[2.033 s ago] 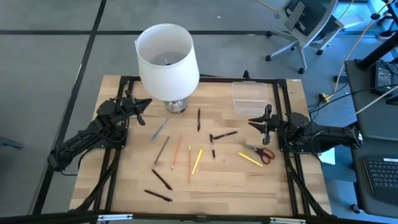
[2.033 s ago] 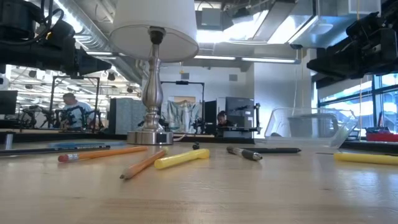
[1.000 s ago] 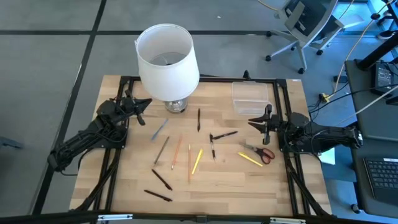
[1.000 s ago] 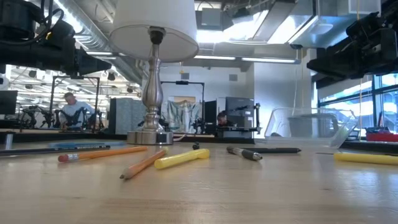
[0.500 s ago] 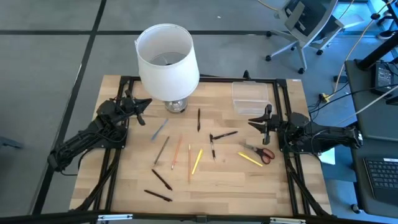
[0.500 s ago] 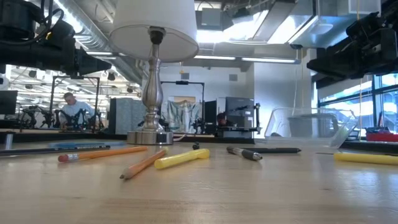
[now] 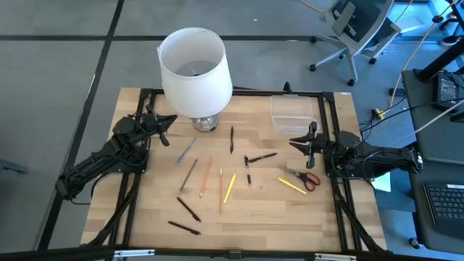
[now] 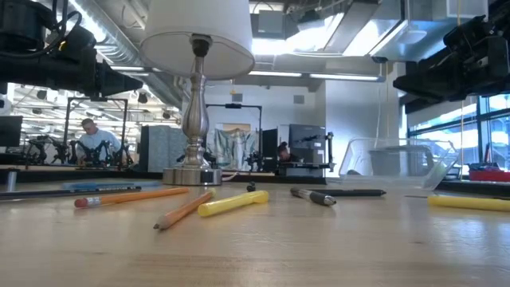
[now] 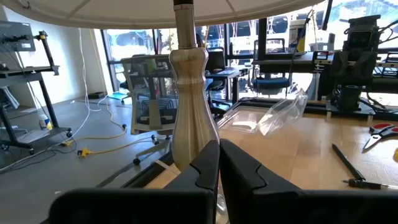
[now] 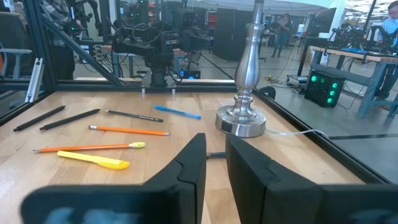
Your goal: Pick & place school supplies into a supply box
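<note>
Pencils and pens lie scattered flat on the wooden table: a black pen point(image 7: 232, 139), an orange pencil point(image 7: 206, 177), a yellow pen point(image 7: 229, 187), a blue one point(image 7: 187, 150). The red-handled scissors point(image 7: 308, 177) lie at the right. The clear supply box point(image 7: 292, 114) rests on the far right part of the table. My left gripper point(image 7: 168, 122) point(image 9: 219, 144) hovers shut at the left, beside the lamp base. My right gripper point(image 7: 297, 143) point(image 10: 215, 138) hovers at the right, between box and scissors, open by a narrow gap. Neither touches anything.
A lamp with a big white shade point(image 7: 194, 69) stands on its metal base point(image 7: 205, 123) at the far middle of the table, just left of the box. Black frame rails point(image 7: 341, 210) run along the table's sides. A person point(image 8: 89, 135) sits far off in the room.
</note>
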